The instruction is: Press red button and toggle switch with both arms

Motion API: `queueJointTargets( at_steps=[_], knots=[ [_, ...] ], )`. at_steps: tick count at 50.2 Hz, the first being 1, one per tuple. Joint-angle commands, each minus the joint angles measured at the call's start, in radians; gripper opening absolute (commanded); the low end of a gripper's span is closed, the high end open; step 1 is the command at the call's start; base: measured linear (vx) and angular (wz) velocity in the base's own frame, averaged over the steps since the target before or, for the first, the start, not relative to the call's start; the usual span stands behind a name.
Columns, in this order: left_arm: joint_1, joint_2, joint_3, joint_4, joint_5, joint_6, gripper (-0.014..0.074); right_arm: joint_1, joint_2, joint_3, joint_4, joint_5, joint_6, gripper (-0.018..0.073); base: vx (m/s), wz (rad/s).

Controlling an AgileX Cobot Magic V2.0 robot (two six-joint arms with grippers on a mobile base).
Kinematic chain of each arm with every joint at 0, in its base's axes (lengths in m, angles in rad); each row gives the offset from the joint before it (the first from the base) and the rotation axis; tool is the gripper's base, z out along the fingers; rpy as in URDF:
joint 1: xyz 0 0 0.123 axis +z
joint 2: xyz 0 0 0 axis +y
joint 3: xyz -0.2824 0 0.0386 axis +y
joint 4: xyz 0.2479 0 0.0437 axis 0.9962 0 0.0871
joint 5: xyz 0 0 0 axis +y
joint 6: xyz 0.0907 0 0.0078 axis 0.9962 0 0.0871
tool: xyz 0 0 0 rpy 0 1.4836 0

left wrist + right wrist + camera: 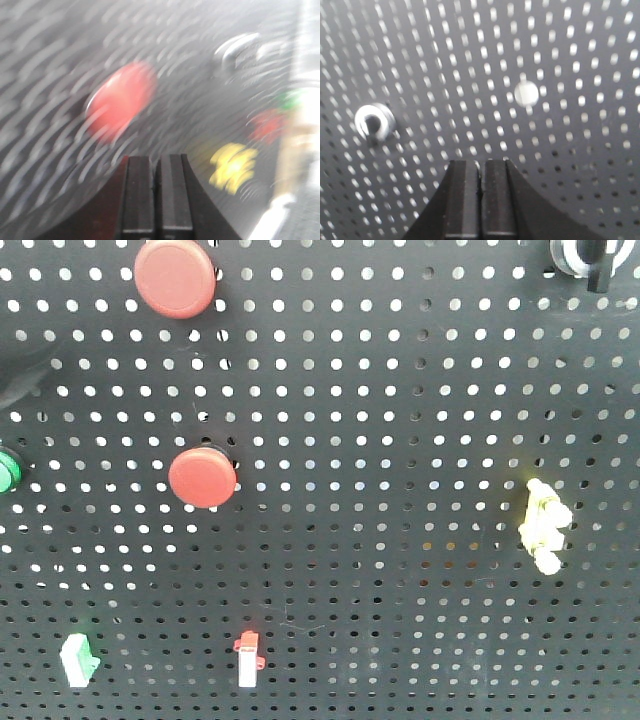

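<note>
Red button [120, 100] blurred, apparently near left tool [155, 167]; tool pressed closed.

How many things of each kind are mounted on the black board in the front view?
Red buttons: 2
Green button, cut by the left edge: 1
Toggle switch, cut by the top edge: 1
Yellow part: 1
White rocker tabs: 2
Total: 7

A dark perforated panel [400, 430] fills the front view. Pale light shows through many of its holes.
</note>
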Motion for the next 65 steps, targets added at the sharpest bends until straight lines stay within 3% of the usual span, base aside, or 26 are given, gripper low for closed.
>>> queueJointTargets(
  at_steps=[1, 17, 37, 43, 49, 53, 57, 65],
  knots=[
    [-0.006, 0.060, -0.092, -0.105, -0.044, 0.041, 0.0002, -0.003, 0.018, -0.027, -0.001, -0.072, -0.013, -0.0003, 0.00, 0.00],
    [-0.006, 0.219, -0.227, -0.105, -0.019, 0.027, 0.0002, -0.003, 0.022, -0.027, -0.001, -0.070, -0.013, -0.0003, 0.00, 0.00],
    [-0.006, 0.269, -0.241, -0.070, -0.074, 0.023, 0.0002, -0.003, 0.022, -0.027, -0.002, -0.070, -0.013, -0.0003, 0.00, 0.00],
    [-0.006, 0.235, -0.241, -0.070, -0.020, 0.063, 0.0002, -0.003, 0.022, -0.027, 0.002, -0.040, -0.043, -0.0003, 0.00, 0.00],
    [-0.006, 0.175, -0.240, -0.048, 0.077, 0.113, 0.0002, -0.003, 0.022, -0.027, 0.036, 0.035, -0.146, -0.0003, 0.00, 0.00],
    [-0.006, 0.128, -0.229, -0.007, 0.119, 0.110, 0.0002, -0.003, 0.022, -0.027, 0.111, 0.073, -0.243, -0.0003, 0.00, 0.00],
    [-0.006, 0.065, -0.170, 0.006, 0.121, 0.106, 0.0002, -0.003, 0.027, -0.027, 0.254, 0.103, -0.376, -0.0003, 0.00, 0.00],
    [-0.006, -0.104, 0.030, 0.010, 0.053, 0.105, 0.0002, -0.003, 0.080, -0.027, 0.661, 0.147, -0.662, -0.0003, 0.00, 0.00]
  ],
)
